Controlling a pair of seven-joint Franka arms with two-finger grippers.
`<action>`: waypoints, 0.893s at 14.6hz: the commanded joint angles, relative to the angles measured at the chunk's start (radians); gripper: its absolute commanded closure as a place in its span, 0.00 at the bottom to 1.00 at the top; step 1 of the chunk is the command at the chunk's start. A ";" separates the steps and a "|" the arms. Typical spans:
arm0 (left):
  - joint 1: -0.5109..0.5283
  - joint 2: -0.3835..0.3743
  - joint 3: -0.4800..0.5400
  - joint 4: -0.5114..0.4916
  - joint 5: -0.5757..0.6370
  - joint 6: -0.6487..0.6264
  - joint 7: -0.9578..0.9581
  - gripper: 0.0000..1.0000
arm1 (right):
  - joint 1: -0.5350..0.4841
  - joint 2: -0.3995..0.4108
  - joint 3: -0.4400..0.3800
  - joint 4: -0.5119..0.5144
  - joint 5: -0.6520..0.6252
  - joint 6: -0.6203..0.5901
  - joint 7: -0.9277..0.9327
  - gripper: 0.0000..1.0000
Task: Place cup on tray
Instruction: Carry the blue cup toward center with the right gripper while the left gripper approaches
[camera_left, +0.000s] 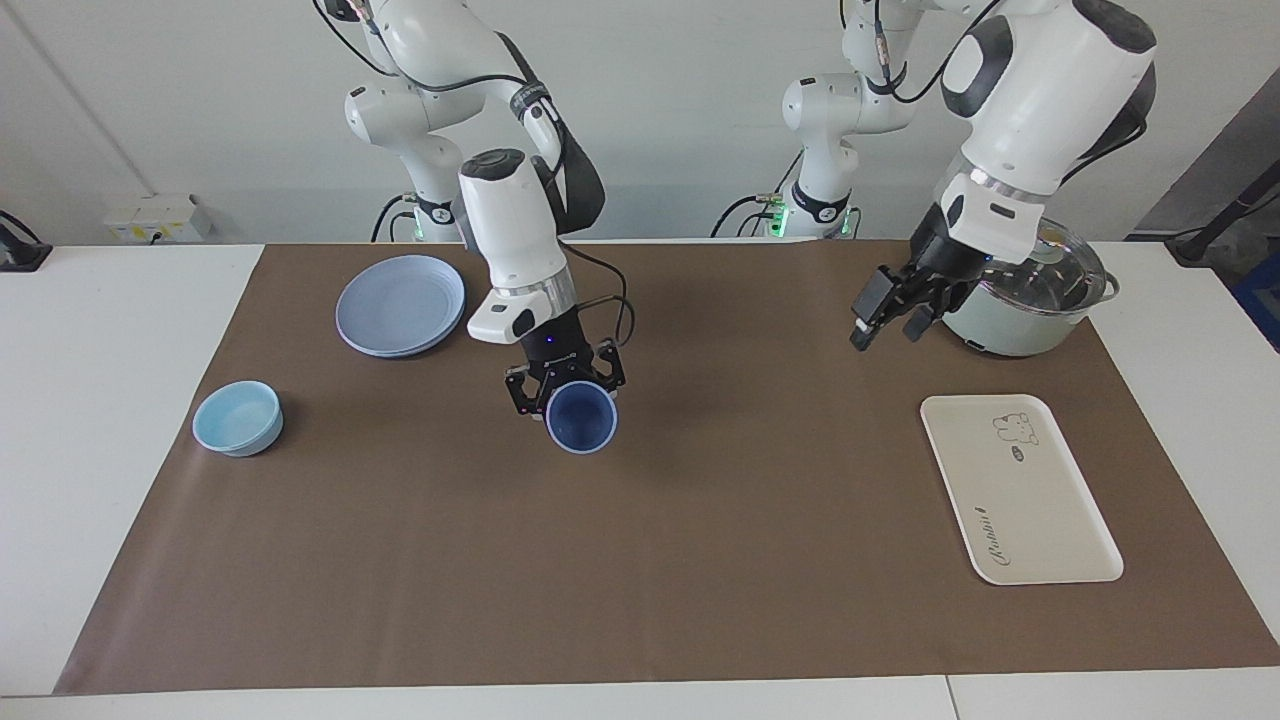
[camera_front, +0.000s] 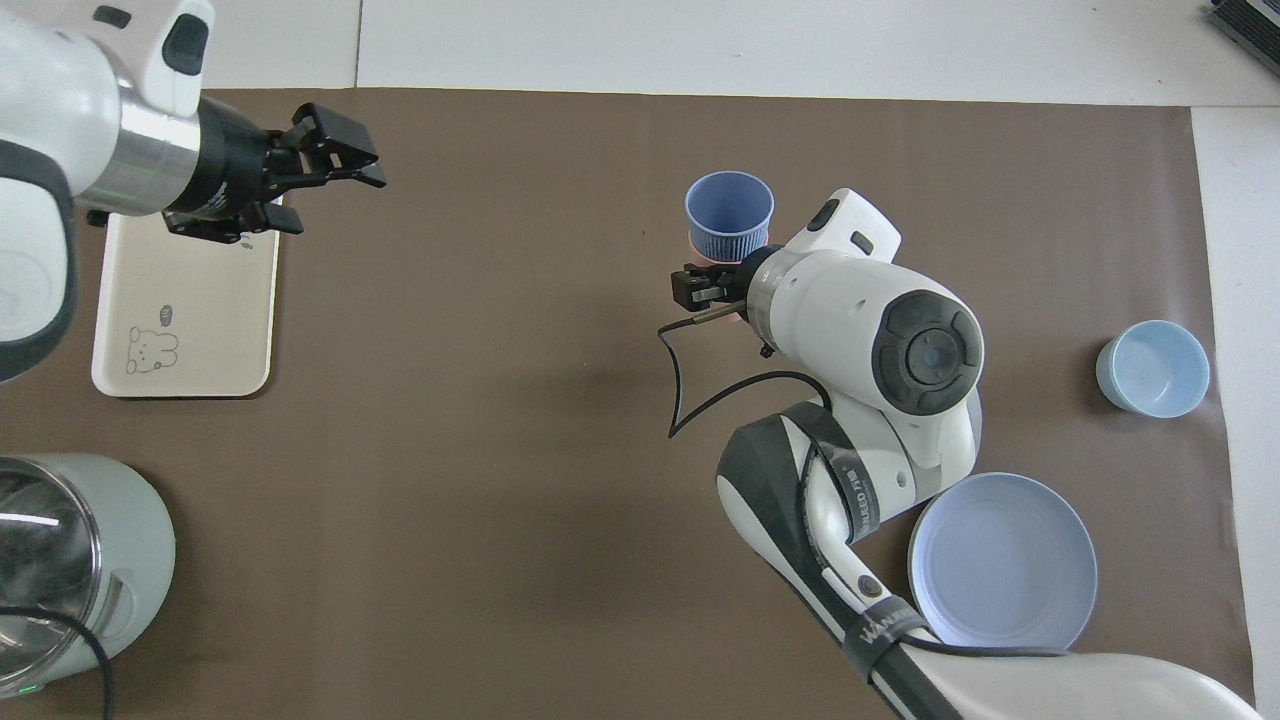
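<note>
The right gripper (camera_left: 562, 385) is clamped on the cup (camera_left: 581, 417), one finger on either side of its wall near the base. The cup is tilted, with its dark blue mouth turned away from the robots, and it appears raised off the brown mat (camera_left: 640, 560) over the middle of the table; its lower edge is clear of the mat. In the overhead view the ribbed wall of the cup (camera_front: 729, 214) projects past the gripper (camera_front: 716, 285).

Taking the tray (camera_left: 1040, 520) as landmark: it lies flat at the left arm's end of the mat, well apart from the cup, with a wide bare stretch of mat between the two. Its surface is unoccupied. A small bear drawing sits at the corner nearest the robots; cursive script near the other end appears to read "Robbin". The strap on the right arm bears lettering, not fully legible.

The left gripper (camera_left: 893, 310) hangs in the air beside the tray, toward the middle of the table, fingers apart, holding nothing. A pot with a glass lid (camera_left: 1030, 300) stands nearer to the robots than the tray. A round blue plate (camera_left: 400, 305) and a light-blue bowl (camera_left: 238, 418) lie toward the right arm's end, well apart from the tray.
</note>
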 joint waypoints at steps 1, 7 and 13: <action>-0.079 0.113 0.019 0.124 0.017 0.059 -0.112 0.12 | 0.042 -0.048 -0.004 -0.038 -0.072 -0.023 0.117 1.00; -0.223 0.169 0.022 0.150 0.017 0.149 -0.173 0.19 | 0.117 -0.088 -0.001 -0.092 -0.227 -0.030 0.322 1.00; -0.316 0.162 0.014 0.079 0.089 0.101 -0.166 0.24 | 0.119 -0.100 0.002 -0.107 -0.290 -0.058 0.322 1.00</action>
